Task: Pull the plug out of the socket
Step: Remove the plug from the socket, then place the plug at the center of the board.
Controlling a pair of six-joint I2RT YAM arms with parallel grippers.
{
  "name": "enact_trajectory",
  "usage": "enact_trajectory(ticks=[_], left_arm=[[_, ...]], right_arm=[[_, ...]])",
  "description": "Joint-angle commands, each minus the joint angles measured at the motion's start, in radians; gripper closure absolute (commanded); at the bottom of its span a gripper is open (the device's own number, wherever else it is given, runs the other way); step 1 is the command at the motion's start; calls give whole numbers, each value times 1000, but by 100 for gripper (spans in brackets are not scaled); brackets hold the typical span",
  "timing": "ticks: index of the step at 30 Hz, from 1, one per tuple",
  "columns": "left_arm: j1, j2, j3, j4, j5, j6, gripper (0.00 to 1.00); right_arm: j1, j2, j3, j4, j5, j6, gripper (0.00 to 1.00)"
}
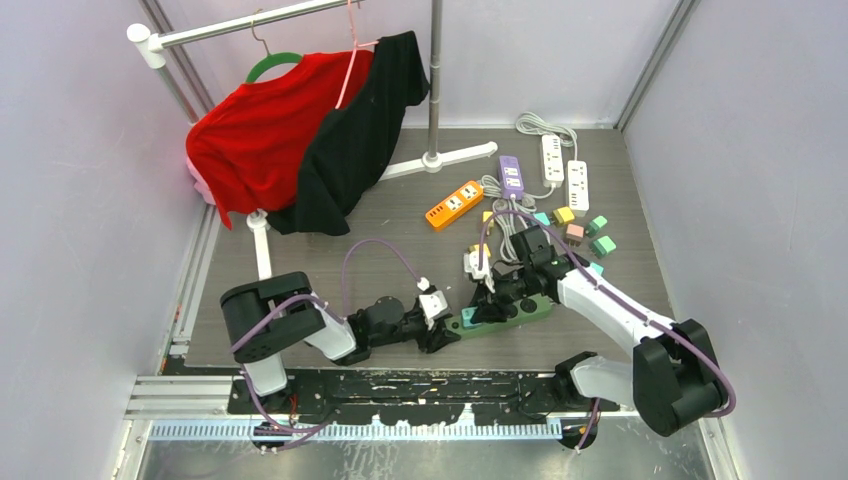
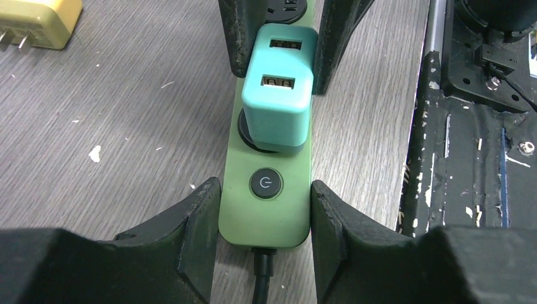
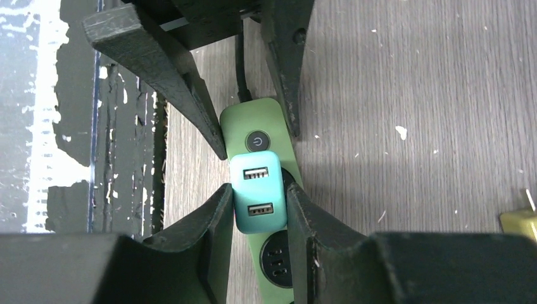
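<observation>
While strip edges pinned, right jaws clamp plug.

Black-and-white arms, looping purple cables, scuffed black tool fingers

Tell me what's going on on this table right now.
The left claw clamps the green power strip at its switch end, pinning it to the table. The right claw is closed on the teal USB plug, which is plugged into the strip and not yet pulled out.
</observation>
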Motion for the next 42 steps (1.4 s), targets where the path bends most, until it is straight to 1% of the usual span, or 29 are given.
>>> enact_trajectory(ticks=[1,3,7,8,10,12,14,16,19,21,23,27,28,31,33,35,36,39,42], left_arm=[[-5,41,-17,-69,4,-26,100],[-1,37,-33,-49,1,-31,100],[4,26,-47,-47,2,-34,100],[4,24,-47,-52,2,-34,100],[6,20,-45,-69,2,-33,100],[6,20,-45,-76,4,-36,100],[6,21,-41,-81,6,-38,100],[6,27,-32,-89,13,-40,100],[6,37,-11,-104,20,-40,100],[7,42,0,-108,19,-39,100],[7,40,-2,-111,18,-40,100],[15,21,-22,-117,13,-42,100],[16,14,-26,-118,10,-42,100],[21,-15,-31,-141,8,-41,100],[23,-37,-26,-167,7,-42,100],[24,-56,-22,-189,7,-44,100],[22,-67,-22,-198,7,-44,100],[23,-90,-29,-212,5,-48,100],[23,-112,-42,-215,0,-49,100]], right_arm=[[-70,-38,72,173,59,138,99],[-105,-52,82,112,23,85,99],[-148,-57,88,-141,-122,-268,99],[-148,-52,87,-198,-146,-392,99],[-148,-37,85,-289,-195,-524,99],[-139,-26,79,-324,-241,-580,99],[-105,-26,68,-315,-268,-583,99],[-62,-33,53,-243,-273,-515,99],[-18,-43,20,-80,-261,-330,99],[-17,-40,33,-46,-245,-262,99],[-40,-50,69,-45,-235,-193,99],[-171,-88,142,-31,-209,-11,99],[-197,-98,145,11,-180,70,99],[-273,-118,107,243,-45,349,98],[-308,-113,99,345,88,488,91],[-329,-96,104,397,202,576,82],[-336,-86,102,425,240,616,79],[-350,-61,62,527,309,719,78],[-351,-20,3,699,440,900,76]])
